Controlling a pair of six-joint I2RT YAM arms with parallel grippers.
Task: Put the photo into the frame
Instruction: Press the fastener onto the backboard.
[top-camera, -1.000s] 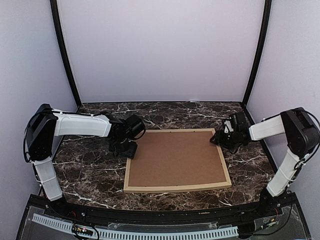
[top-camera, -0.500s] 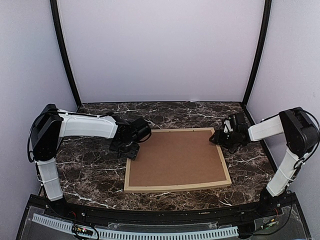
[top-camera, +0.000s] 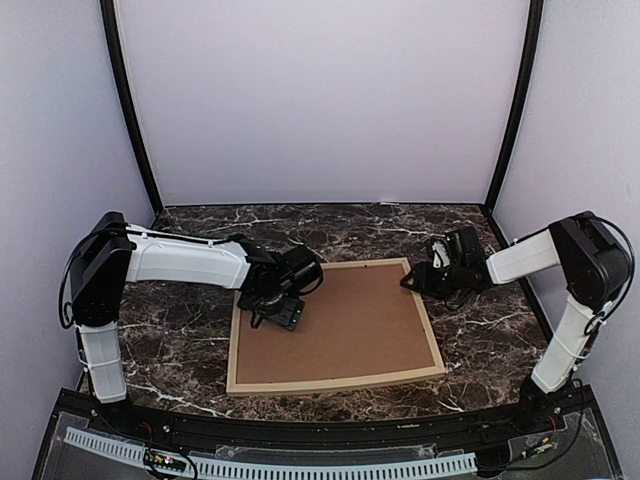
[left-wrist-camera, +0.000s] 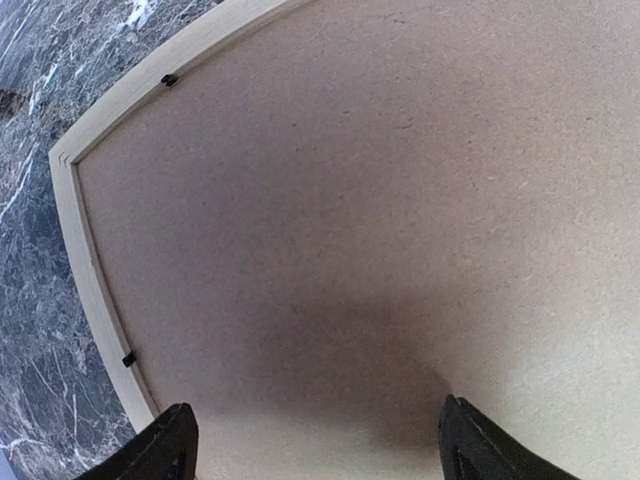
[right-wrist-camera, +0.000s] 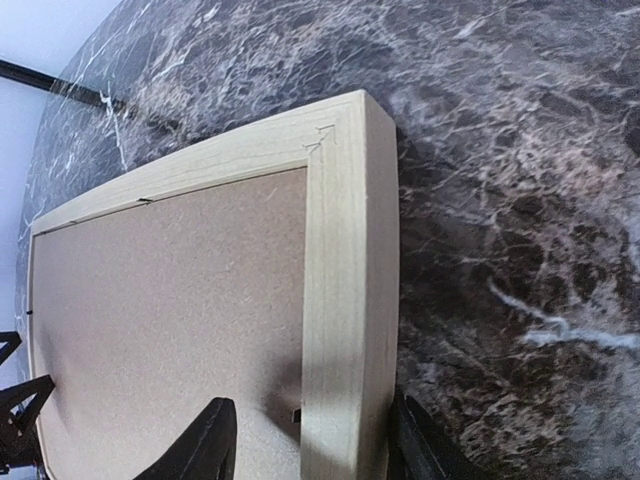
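The light wood frame lies face down on the marble table, its brown backing board filling it. The photo is not in view. My left gripper is open over the board's left part; in the left wrist view its fingertips stand wide apart just above the board, beside the frame's rail. My right gripper is open and straddles the frame's right rail near its far corner. One finger is over the board; the other is against the rail's outer side.
The dark marble table is bounded by lilac walls at the back and both sides. Two black posts stand at the back corners. Small black retaining tabs sit along the frame's inner edge.
The frame has slid to the left and turned slightly. My left gripper moved right, from the frame's left edge onto the backing board. My right gripper moved left with the frame's right rail.
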